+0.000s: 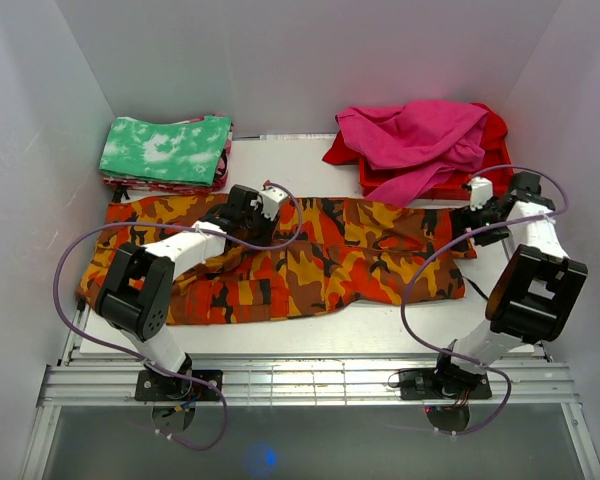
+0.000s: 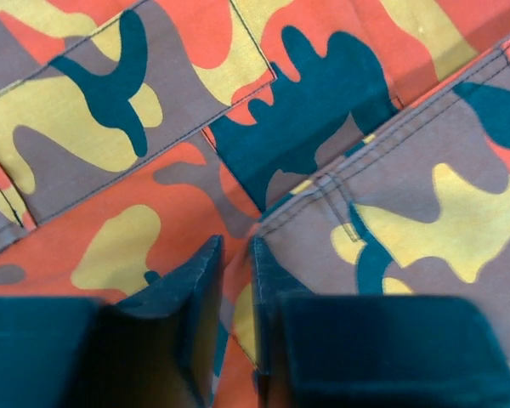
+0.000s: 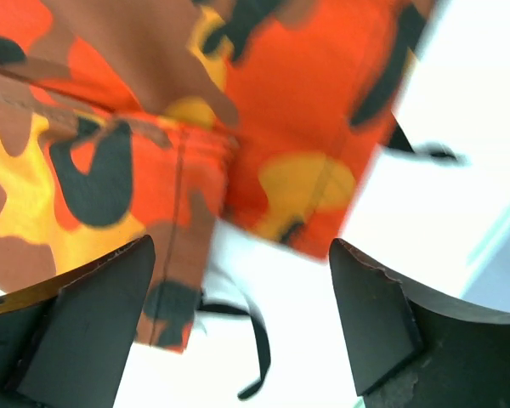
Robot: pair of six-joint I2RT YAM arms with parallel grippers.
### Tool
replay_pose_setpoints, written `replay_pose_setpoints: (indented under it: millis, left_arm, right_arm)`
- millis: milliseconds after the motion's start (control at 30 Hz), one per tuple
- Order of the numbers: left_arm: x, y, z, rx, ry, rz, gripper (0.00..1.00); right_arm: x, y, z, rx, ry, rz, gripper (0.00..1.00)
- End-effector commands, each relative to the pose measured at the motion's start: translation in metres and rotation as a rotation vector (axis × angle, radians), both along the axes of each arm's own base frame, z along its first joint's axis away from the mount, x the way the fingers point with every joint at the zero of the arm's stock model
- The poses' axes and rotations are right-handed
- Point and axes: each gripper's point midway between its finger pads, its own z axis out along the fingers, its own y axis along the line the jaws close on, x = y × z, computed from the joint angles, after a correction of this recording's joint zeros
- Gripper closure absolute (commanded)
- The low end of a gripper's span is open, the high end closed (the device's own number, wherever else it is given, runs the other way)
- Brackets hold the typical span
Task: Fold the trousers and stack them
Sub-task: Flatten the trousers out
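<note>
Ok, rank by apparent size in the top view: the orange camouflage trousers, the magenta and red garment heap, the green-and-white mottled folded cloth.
Largest: orange camouflage trousers
Then: magenta and red garment heap
Smallest: green-and-white mottled folded cloth
</note>
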Motion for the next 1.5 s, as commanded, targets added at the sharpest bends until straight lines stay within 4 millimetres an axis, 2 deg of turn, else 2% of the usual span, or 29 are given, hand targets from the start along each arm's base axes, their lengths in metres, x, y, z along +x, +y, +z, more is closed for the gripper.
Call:
replay_pose_setpoints:
  millis: [0,100,133,200,233,300,400,533,600,633,700,733,833,900,967,1000,1033,1167,1300,1333,1400,1467]
  left_arm:
    - [0.001,0.004,0.020,-0.017,-0.035,0.024,0.58]
    - [0.000,0.005,0.019,-0.014,-0.025,0.032,0.49]
    - [0.000,0.005,0.019,-0.018,-0.021,0.035,0.42]
    - [-0.003,0.003,0.019,-0.027,-0.006,0.024,0.36]
    - [-0.004,0.001,0.021,-0.036,-0.003,0.018,0.32]
    - [-0.010,-0.005,0.023,-0.062,0.025,-0.018,0.29]
    - [-0.021,-0.015,0.030,-0.105,0.062,-0.082,0.19]
    - [-0.041,-0.024,0.047,-0.161,0.076,-0.181,0.18]
    - [-0.053,-0.025,0.056,-0.187,0.073,-0.225,0.18]
    - [-0.060,-0.024,0.056,-0.187,0.088,-0.241,0.18]
    - [-0.075,-0.025,0.058,-0.201,0.096,-0.296,0.18]
    - [-0.083,-0.024,0.056,-0.202,0.109,-0.313,0.19]
    - [-0.106,-0.018,0.042,-0.191,0.155,-0.364,0.21]
    - [-0.124,-0.017,0.026,-0.161,0.195,-0.425,0.24]
    - [-0.136,-0.014,0.013,-0.121,0.220,-0.455,0.25]
    - [-0.145,-0.012,0.003,-0.093,0.239,-0.470,0.25]
    - [-0.145,-0.008,-0.004,-0.057,0.234,-0.474,0.26]
    - [-0.149,0.002,-0.025,0.014,0.271,-0.475,0.27]
    - [-0.156,0.004,-0.031,0.026,0.301,-0.490,0.27]
    - [-0.161,0.006,-0.032,0.026,0.321,-0.499,0.27]
    - [-0.170,0.007,-0.029,0.020,0.334,-0.528,0.27]
    - [-0.179,0.013,-0.024,0.027,0.346,-0.537,0.27]
  right_arm:
    - [-0.028,-0.023,0.021,0.021,-0.003,-0.038,0.13]
    - [-0.051,-0.025,0.016,0.111,0.036,0.014,0.19]
    - [-0.067,-0.013,0.012,0.186,0.076,0.040,0.19]
    - [-0.081,-0.007,0.002,0.225,0.088,0.100,0.20]
    - [-0.090,0.004,-0.005,0.270,0.096,0.125,0.19]
    - [-0.093,0.009,-0.016,0.285,0.085,0.155,0.16]
    - [-0.095,0.020,-0.032,0.370,0.101,0.160,0.11]
    - [-0.094,0.030,-0.047,0.452,0.114,0.177,0.11]
    - [-0.101,0.036,-0.052,0.488,0.142,0.185,0.22]
    - [-0.102,0.038,-0.052,0.495,0.141,0.196,0.36]
    - [-0.106,0.039,-0.048,0.505,0.151,0.194,0.51]
    - [-0.107,0.037,-0.043,0.498,0.144,0.190,0.65]
    - [-0.113,0.027,-0.022,0.489,0.160,0.170,0.92]
    - [-0.124,0.017,-0.010,0.469,0.220,0.137,0.92]
    - [-0.134,0.003,-0.009,0.425,0.276,0.083,0.92]
    - [-0.140,-0.004,-0.011,0.396,0.323,0.041,0.92]
    - [-0.152,-0.019,-0.018,0.319,0.393,0.017,0.92]
    - [-0.168,-0.056,-0.037,0.139,0.483,-0.054,0.92]
    - [-0.167,-0.073,-0.048,0.048,0.489,-0.099,0.91]
    - [-0.172,-0.071,-0.052,0.032,0.507,-0.084,0.92]
    - [-0.169,-0.086,-0.060,-0.063,0.475,-0.078,0.92]
    - [-0.171,-0.097,-0.062,-0.146,0.462,-0.035,0.81]
